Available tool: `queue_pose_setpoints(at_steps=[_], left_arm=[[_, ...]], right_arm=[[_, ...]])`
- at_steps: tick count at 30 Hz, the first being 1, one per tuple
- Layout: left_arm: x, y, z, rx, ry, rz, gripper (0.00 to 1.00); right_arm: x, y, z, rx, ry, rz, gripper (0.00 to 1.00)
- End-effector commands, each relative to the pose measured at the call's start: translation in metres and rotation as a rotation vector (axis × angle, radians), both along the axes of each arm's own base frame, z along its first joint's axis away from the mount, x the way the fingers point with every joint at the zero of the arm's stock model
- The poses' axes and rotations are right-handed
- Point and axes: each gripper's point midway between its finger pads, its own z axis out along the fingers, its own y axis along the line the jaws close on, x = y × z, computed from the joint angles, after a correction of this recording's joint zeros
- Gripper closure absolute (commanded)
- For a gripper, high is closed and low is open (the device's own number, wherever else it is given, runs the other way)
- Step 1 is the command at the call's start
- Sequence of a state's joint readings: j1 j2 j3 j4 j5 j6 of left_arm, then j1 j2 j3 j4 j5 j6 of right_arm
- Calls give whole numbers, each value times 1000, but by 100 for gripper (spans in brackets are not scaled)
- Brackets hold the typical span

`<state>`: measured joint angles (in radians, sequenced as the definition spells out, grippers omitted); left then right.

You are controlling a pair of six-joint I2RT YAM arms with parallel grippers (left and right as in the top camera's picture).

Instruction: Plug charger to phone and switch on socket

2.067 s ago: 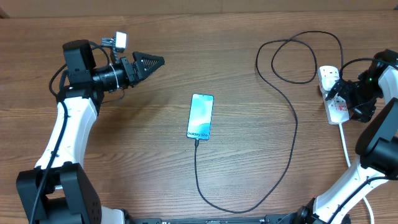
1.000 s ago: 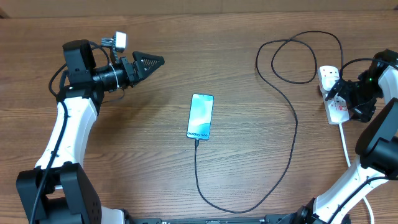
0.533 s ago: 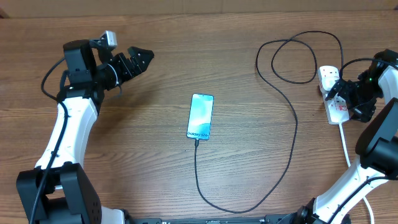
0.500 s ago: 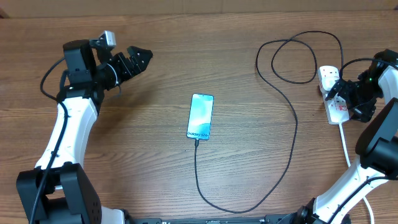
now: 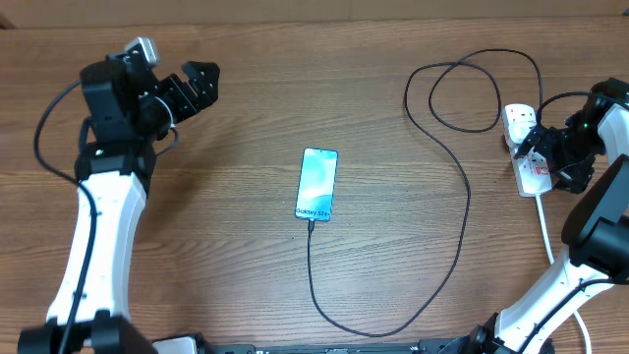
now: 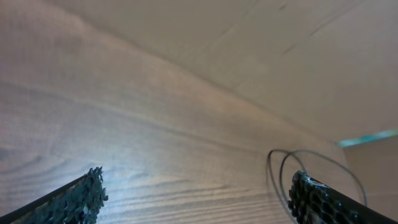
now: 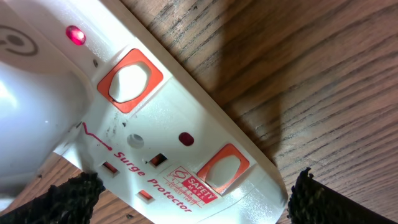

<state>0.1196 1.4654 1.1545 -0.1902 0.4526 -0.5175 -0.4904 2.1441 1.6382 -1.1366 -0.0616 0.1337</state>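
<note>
Left tool (image 5: 201, 81): released, jaws wide, raised over the worktop (image 5: 236, 226) at far left, holding nothing. Phone (image 5: 316, 184) lies centre, screen lit. The charger (image 5: 463, 211) appears seated at its near edge, though the joint is too small to confirm. Right tool (image 7: 196, 199): spread, empty, poised over the socket (image 7: 186, 112) at far right, evidently for its switches (image 7: 130, 81). One red lamp (image 7: 75, 35) glows.

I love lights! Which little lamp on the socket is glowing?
On the socket, the lamp by the upper switch glows red; the other lamp, lower down, is dark.
</note>
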Motion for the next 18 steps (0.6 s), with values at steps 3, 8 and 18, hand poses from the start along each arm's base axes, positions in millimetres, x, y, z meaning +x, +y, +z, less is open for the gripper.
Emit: queue_pose_setpoints(at_steps=[3, 8, 18], left_arm=[[-16, 2, 32, 34, -61, 17, 0], [-27, 11, 1, 59, 9, 74, 0], [-50, -2, -78, 177, -73, 10, 0]], right_arm=[[7, -7, 16, -42, -38, 6, 0], [7, -7, 16, -41, -38, 6, 0], [7, -7, 16, -42, -38, 6, 0]])
